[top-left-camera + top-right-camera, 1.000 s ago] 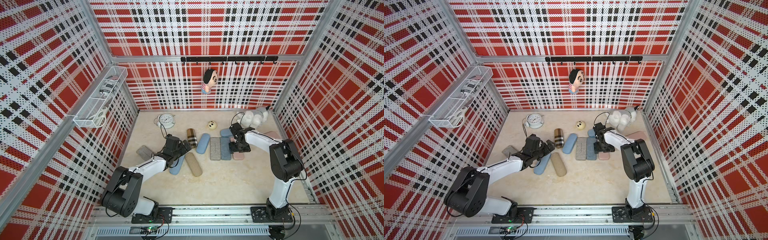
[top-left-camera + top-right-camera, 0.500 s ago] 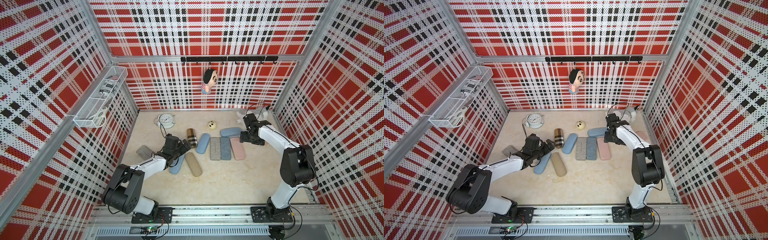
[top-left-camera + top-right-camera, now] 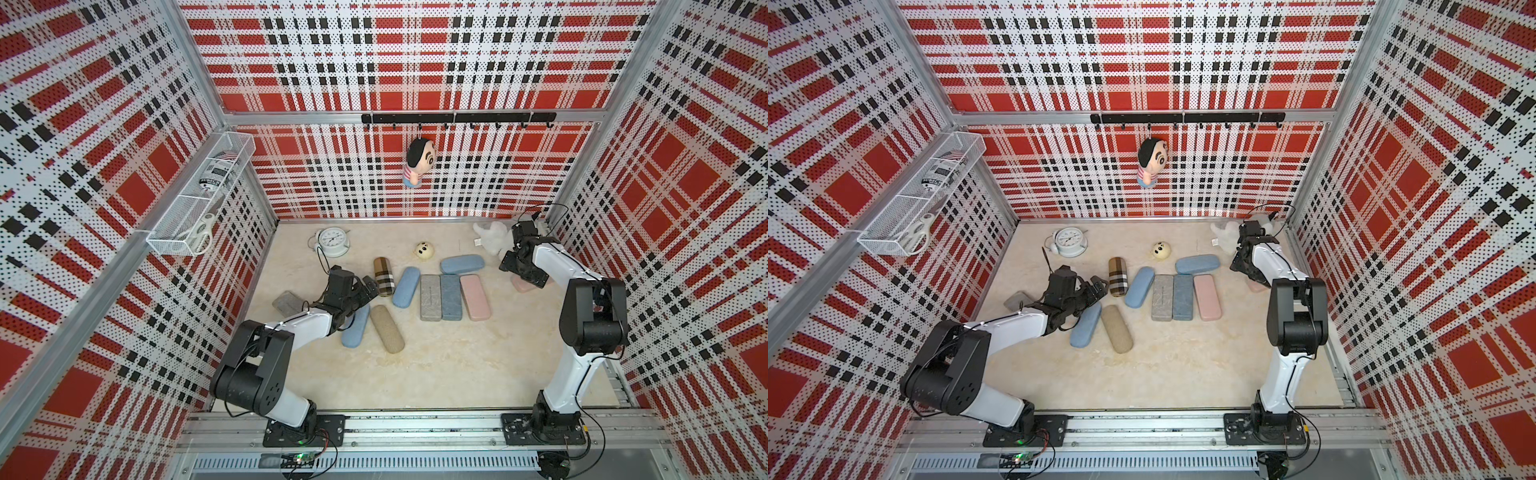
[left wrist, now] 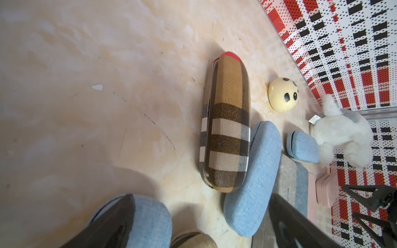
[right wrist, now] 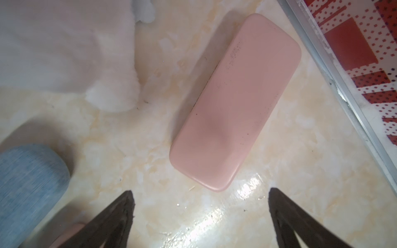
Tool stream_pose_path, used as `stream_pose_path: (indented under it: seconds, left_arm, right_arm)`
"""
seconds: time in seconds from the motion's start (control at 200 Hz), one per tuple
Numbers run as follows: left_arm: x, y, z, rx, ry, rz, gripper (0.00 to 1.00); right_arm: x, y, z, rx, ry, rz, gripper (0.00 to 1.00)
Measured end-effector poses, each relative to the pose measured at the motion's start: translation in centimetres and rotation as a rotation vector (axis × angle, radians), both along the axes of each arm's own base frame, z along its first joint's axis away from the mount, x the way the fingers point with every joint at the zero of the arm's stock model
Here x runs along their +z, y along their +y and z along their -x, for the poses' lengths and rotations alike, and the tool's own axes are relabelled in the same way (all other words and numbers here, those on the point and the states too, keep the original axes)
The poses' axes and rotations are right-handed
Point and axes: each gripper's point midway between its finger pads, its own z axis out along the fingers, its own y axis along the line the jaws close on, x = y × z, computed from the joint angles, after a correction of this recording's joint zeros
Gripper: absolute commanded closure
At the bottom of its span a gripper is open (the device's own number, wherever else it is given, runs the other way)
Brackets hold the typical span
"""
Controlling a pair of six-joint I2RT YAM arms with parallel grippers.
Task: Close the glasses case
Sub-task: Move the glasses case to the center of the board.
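Lying just ahead of the right fingers (image 5: 116, 219), which stand wide apart, the pink glasses case (image 5: 234, 103) touches neither.

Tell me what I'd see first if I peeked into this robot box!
The loud red, black and white plaid walls grab you first, on every side. Next comes the little doll with black hair, hanging from the hook rail on the back wall. Below it, colourful glasses cases lie scattered across the middle of the table.
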Motion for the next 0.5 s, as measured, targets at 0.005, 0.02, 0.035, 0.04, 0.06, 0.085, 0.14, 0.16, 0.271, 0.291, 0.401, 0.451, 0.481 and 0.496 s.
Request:
stream_pose_path:
  seconds: [0.005,0.02,0.035,0.04,0.06,0.085,0.14,0.16,0.271,0.291,0.401,0.451,0.481,0.496]
  left_arm:
    - [0.0,0.0,0.0,0.0,0.0,0.0,0.02]
    - [0.0,0.0,0.0,-0.002,0.001,0.0,0.02]
    - [0.0,-0.1,-0.1,-0.003,0.001,0.001,0.02]
    - [0.0,-0.1,-0.1,-0.004,0.001,0.0,0.02]
    - [0.0,-0.2,-0.2,-0.007,0.001,0.001,0.02]
    - [0.0,-0.2,-0.2,-0.01,0.002,0.002,0.02]
    - [0.0,-0.3,-0.3,-0.014,0.004,0.003,0.02]
    - [-0.1,-0.3,-0.3,-0.014,0.005,0.003,0.02]
    - [-0.1,-0.4,-0.3,-0.019,0.007,0.003,0.01]
    - [-0.1,-0.4,-0.3,-0.019,0.007,0.003,0.02]
    - [-0.1,-0.5,-0.4,-0.022,0.007,0.005,0.02]
    - [-0.1,-0.5,-0.4,-0.022,0.008,0.005,0.02]
    - [-0.1,-0.5,-0.4,-0.022,0.008,0.005,0.02]
    - [-0.1,-0.5,-0.4,-0.022,0.008,0.005,0.02]
  right_arm:
    - [0.0,0.0,0.0,-0.001,0.0,-0.001,0.0]
    - [-0.1,-0.2,0.0,-0.007,-0.001,-0.003,0.0]
    - [-0.2,-0.3,-0.1,-0.012,-0.002,-0.005,0.0]
    - [-0.3,-0.3,-0.1,-0.014,-0.003,-0.007,0.0]
    - [-0.4,-0.5,-0.2,-0.02,-0.004,-0.009,0.0]
    - [-0.5,-0.7,-0.2,-0.03,-0.006,-0.013,0.0]
    - [-0.8,-1.1,-0.3,-0.048,-0.01,-0.017,0.0]
    - [-0.9,-1.3,-0.3,-0.053,-0.011,-0.02,0.0]
    - [-1.7,-1.9,-0.3,-0.082,-0.014,-0.035,0.0]
    - [-1.9,-2.0,-0.3,-0.086,-0.014,-0.037,0.0]
    - [-2.7,-2.6,-0.3,-0.109,-0.009,-0.048,0.0]
    - [-3.0,-2.9,-0.3,-0.119,-0.008,-0.052,0.0]
    - [-3.2,-3.0,-0.3,-0.125,-0.01,-0.055,0.0]
    - [-3.3,-3.1,-0.3,-0.129,-0.011,-0.057,0.0]
